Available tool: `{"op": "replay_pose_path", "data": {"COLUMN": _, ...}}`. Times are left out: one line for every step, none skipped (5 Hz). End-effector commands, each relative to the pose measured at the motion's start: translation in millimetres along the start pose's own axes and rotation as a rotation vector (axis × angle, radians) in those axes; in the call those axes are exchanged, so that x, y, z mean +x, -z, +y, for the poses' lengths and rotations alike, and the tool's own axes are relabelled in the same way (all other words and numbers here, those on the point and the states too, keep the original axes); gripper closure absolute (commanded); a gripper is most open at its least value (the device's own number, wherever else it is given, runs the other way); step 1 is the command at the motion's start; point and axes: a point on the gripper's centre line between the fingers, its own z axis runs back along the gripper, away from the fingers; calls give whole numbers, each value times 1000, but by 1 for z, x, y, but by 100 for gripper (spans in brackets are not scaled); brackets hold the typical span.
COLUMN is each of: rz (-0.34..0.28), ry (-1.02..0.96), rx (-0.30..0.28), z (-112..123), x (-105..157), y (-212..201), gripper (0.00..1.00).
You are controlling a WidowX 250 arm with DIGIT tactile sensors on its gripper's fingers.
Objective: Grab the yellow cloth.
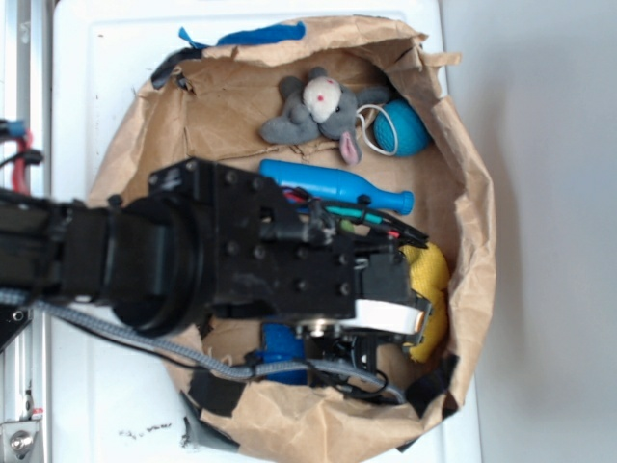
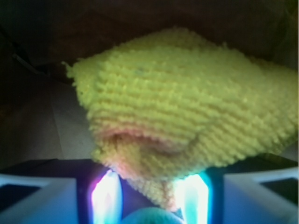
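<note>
The yellow cloth (image 1: 432, 289) is a bunched, ribbed bright yellow piece lying at the right side of the brown paper bag (image 1: 472, 193). My gripper (image 1: 405, 294) reaches from the left, and its black body hides the cloth's left part. In the wrist view the yellow cloth (image 2: 187, 107) fills the middle of the frame. Its lower fold hangs down between the two glowing fingers (image 2: 106, 198), and my gripper (image 2: 149, 186) is not shut on that fold.
Inside the bag lie a grey mouse plush (image 1: 313, 111), a teal ball (image 1: 400, 130) and a blue bottle-shaped toy (image 1: 337, 188). A blue object (image 1: 280, 352) shows under the arm. The crumpled bag wall rises close to the right of the cloth.
</note>
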Motion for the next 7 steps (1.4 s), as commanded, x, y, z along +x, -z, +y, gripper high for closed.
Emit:
{"op": "replay_pose_path", "data": {"rz": -47, "ry": -102, "rx": -31, "z": 14, "x": 24, "y": -50, "gripper": 100}}
{"op": "replay_pose_path", "data": {"rz": -21, "ry": -126, "rx": -50, "z": 19, "x": 18, "y": -72, "gripper": 100}}
{"op": "replay_pose_path", "data": {"rz": 10, "ry": -122, "rx": -61, "z": 22, "x": 4, "y": -91, "gripper": 100}}
{"op": "replay_pose_path", "data": {"rz": 52, "ry": -78, "rx": -46, "z": 19, "x": -13, "y": -104, "gripper": 100}}
{"op": "replay_pose_path", "data": {"rz": 10, "ry": -64, "rx": -9, "z": 21, "x": -20, "y": -94, "gripper": 0}}
{"op": "replay_pose_path", "data": {"rz": -31, "ry": -52, "rx": -5, "z": 25, "x": -18, "y": -81, "gripper": 0}}
{"op": "replay_pose_path", "data": {"rz": -48, "ry": -56, "rx": -28, "z": 30, "x": -9, "y": -71, "gripper": 0}}
